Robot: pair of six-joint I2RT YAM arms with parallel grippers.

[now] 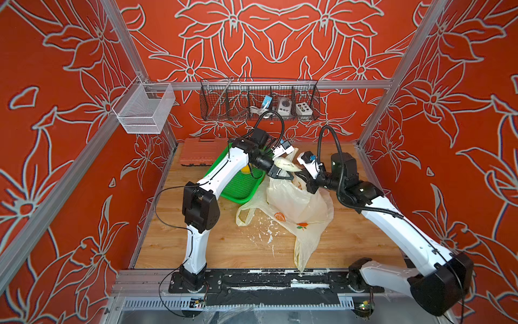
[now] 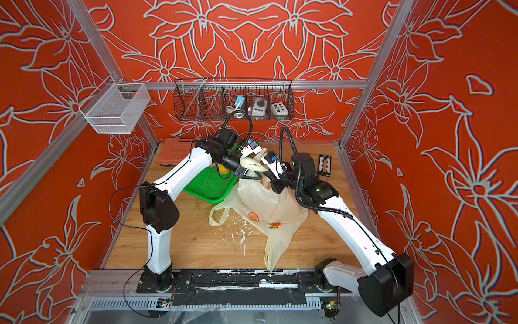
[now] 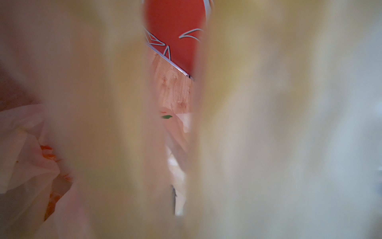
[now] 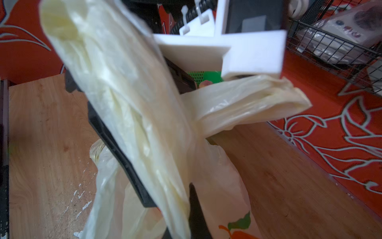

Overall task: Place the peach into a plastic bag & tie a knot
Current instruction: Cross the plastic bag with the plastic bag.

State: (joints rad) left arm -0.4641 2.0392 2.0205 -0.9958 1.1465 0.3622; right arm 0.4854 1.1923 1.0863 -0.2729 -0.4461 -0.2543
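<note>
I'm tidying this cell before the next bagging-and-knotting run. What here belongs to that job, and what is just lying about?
In the job: plastic bag; left gripper and right gripper at its handles. The peach is not clearly visible.

Lying about: green tray, yellow item on it, orange case, black wire basket, white mesh basket, small black gadget.

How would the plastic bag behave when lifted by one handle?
Probably floppy: the plastic bag slumps in crumpled folds on the table. Likely light: thin, translucent film. Its handle bunches into a limp strip, so it may slip.
</note>
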